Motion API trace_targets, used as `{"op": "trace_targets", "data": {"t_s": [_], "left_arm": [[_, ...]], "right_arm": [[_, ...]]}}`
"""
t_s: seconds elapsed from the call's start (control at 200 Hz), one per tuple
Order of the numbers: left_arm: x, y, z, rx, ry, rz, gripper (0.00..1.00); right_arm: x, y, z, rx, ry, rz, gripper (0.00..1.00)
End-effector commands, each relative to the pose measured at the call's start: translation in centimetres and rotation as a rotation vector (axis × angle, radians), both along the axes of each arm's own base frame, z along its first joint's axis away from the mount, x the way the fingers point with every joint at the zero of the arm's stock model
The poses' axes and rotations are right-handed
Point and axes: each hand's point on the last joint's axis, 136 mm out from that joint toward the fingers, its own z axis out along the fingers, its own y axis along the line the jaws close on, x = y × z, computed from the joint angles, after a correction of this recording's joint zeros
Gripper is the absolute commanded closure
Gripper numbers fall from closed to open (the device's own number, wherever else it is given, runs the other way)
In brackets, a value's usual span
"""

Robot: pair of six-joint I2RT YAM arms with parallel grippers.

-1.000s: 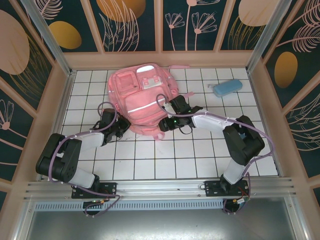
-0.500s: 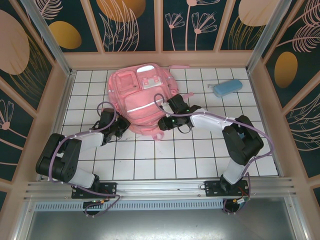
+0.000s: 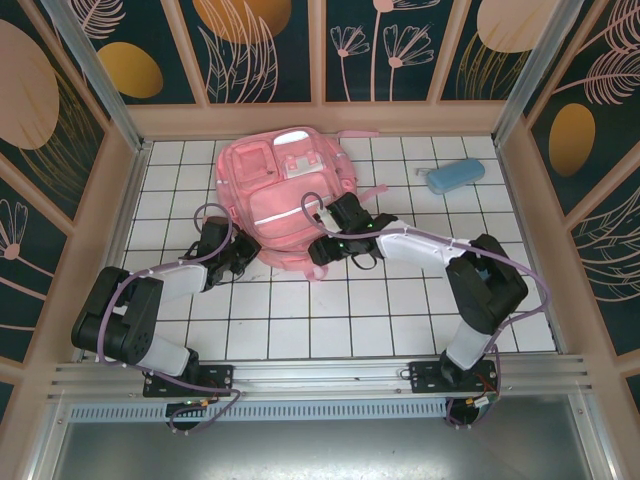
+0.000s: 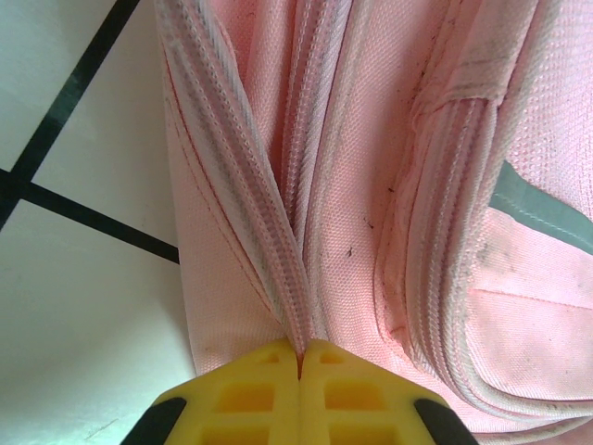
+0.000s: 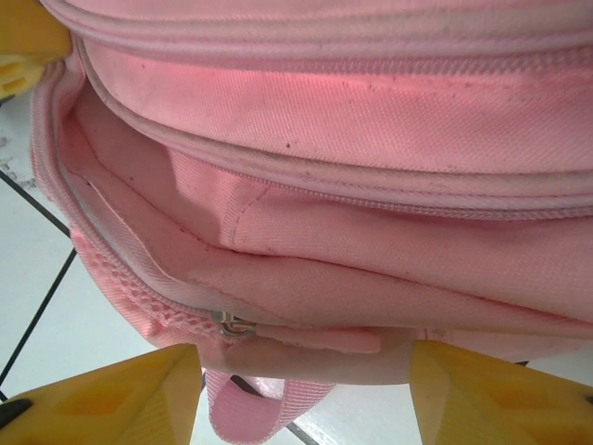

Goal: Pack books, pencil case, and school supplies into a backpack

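A: Left gripper (image 4: 298, 360) is clamping tight on the backpack (image 3: 285, 195), centre frame, anchoring it.

B: Right gripper (image 5: 306, 375) is gaping wide, holding nothing, framing the opening. Pencil case (image 3: 455, 176) is waiting upper right.

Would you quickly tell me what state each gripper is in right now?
The left gripper is closed, pinching the zipper edge of the backpack.
The right gripper is open, gripping nothing.
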Motion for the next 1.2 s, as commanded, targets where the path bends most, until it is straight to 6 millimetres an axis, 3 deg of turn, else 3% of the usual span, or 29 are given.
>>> {"op": "trace_targets", "data": {"t_s": [0.0, 0.385, 0.716, 0.811, 1.001, 1.196], "left_arm": [[0.7, -0.1, 0.9, 0.007, -0.042, -0.012, 0.94], [0.7, -0.1, 1.0, 0.004, -0.043, -0.015, 0.94], [0.7, -0.3, 1.0, 0.0, -0.043, -0.018, 0.94], [0.7, -0.3, 1.1, -0.001, -0.045, -0.02, 0.94], [0.9, -0.4, 1.2, -0.005, -0.047, -0.02, 0.94], [0.9, -0.5, 1.2, -0.008, -0.049, -0.023, 0.94]], "right_arm": [[1.6, 0.0, 3.3, 0.03, -0.1, -0.061, 0.37], [0.4, 1.7, 1.5, 0.054, -0.02, 0.023, 0.43], [0.9, 1.9, 0.4, 0.022, -0.009, 0.027, 0.4], [0.7, 2.2, 0.5, 0.03, -0.002, 0.045, 0.47], [-0.5, 2.3, 0.5, 0.005, -0.004, 0.075, 0.72], [-0.7, 2.0, -0.5, -0.046, -0.006, 0.074, 0.82]]}}
